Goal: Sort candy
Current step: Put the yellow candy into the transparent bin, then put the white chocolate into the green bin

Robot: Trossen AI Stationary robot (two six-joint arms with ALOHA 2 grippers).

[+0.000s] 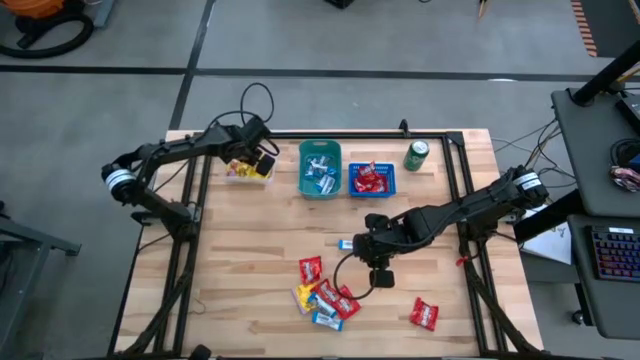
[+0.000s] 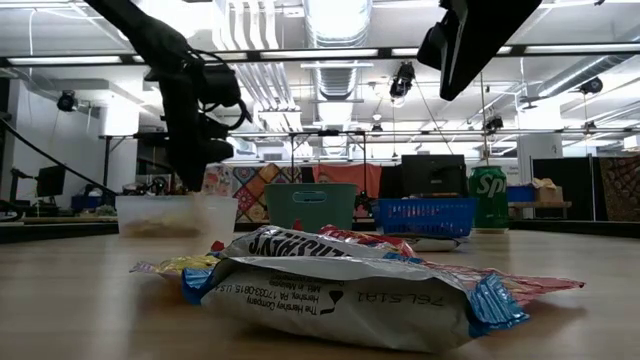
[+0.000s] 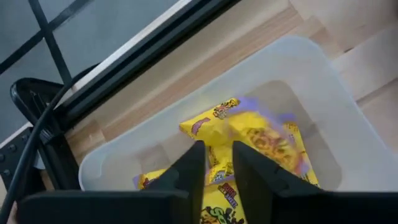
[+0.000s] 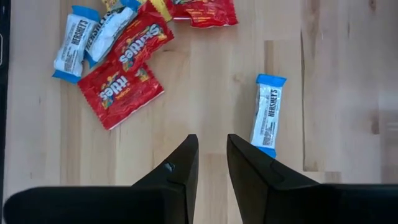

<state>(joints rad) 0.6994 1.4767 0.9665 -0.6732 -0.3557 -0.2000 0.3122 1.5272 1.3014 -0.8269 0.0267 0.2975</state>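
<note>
One blue-white candy (image 4: 267, 114) is lying just beside the right gripper (image 4: 211, 163), long axis parallel to its fingers; jaws are standing narrowly parted, empty.

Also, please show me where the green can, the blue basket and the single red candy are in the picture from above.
green can (image 1: 417, 155), high view, on its top and upper side.
blue basket (image 1: 352, 180), high view, on its left rim.
single red candy (image 1: 424, 315), high view, on the middle of its wrapper.

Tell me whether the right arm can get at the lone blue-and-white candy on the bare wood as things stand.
Probably yes: the right gripper hovers empty just beside the lone blue-and-white candy, jaws slightly parted, bare table between them and nothing lying on it.
</note>
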